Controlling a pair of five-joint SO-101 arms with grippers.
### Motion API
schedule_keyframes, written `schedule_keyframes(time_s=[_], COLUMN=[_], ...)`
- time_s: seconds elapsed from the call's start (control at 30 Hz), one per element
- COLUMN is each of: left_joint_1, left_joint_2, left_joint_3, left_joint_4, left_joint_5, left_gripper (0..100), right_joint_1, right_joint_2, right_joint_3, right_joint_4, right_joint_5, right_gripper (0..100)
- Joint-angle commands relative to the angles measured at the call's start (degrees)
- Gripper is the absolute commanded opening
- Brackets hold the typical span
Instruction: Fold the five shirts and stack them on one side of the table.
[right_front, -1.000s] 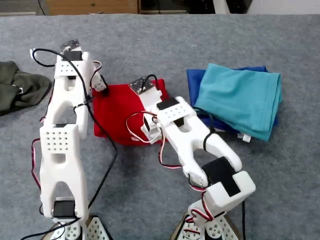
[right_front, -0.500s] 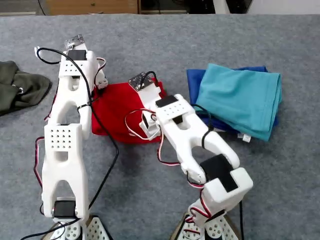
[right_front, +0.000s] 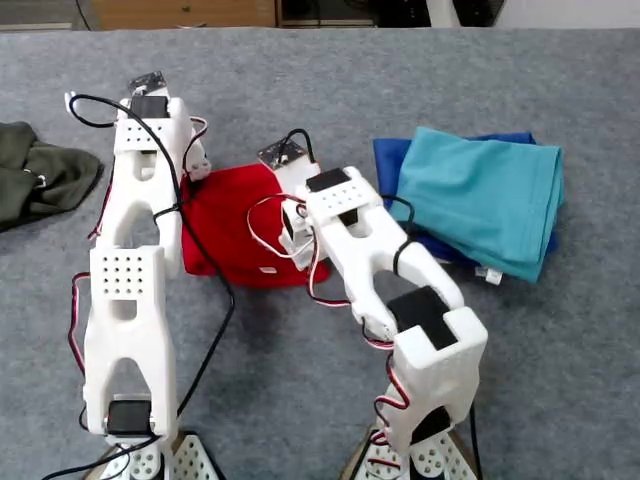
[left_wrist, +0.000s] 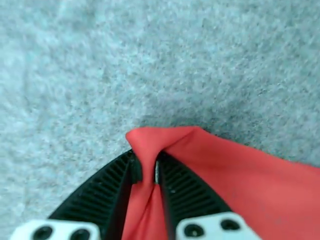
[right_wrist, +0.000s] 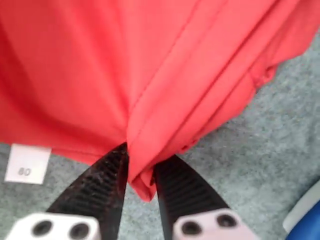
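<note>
**Both end effectors pinching the red shirt**

From my station I see the grey felt surface (right_front: 560, 90) carrying everything. My white left arm (right_front: 130, 290) and white right arm (right_front: 390, 270) lean over its middle. On the right, a folded teal cotton shirt (right_front: 480, 195) lies on top of a folded blue shirt (right_front: 385, 160). The crumpled red cotton shirt (right_front: 235, 215) sits in the centre, just beside that stack. A bunched dark green shirt (right_front: 40, 180) rests at the left edge, well apart. The left end effector (left_wrist: 149, 167) is clamped on a far-left corner fold of the red cotton shirt. The right end effector (right_wrist: 140, 165) pinches a fold on its right side. A small white label (right_wrist: 27, 162) lies near that grip.
</note>
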Motion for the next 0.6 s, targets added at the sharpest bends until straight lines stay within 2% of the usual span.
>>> schedule_keyframes(time_s=[0.0,0.1,0.27,0.57], left_joint_1=[1.2,2.5,3.5,3.3], left_joint_2=[-0.7,-0.6,-1.6,-10.3], left_joint_3=[-7.1,-12.7,-20.0,-17.1], left_joint_4=[4.8,8.2,9.1,9.1], left_joint_5=[-3.3,-2.5,-2.5,-2.5], left_gripper=[2,2,2,2], right_joint_1=[1.3,1.4,1.5,1.5], right_joint_2=[-3.4,-6.0,-11.6,-20.2], right_joint_3=[-2.2,-2.0,-2.3,-2.6], right_joint_4=[0.7,0.8,2.5,2.8], right_joint_5=[-0.1,0.0,0.0,0.0], right_gripper=[0.2,0.2,0.2,0.2])
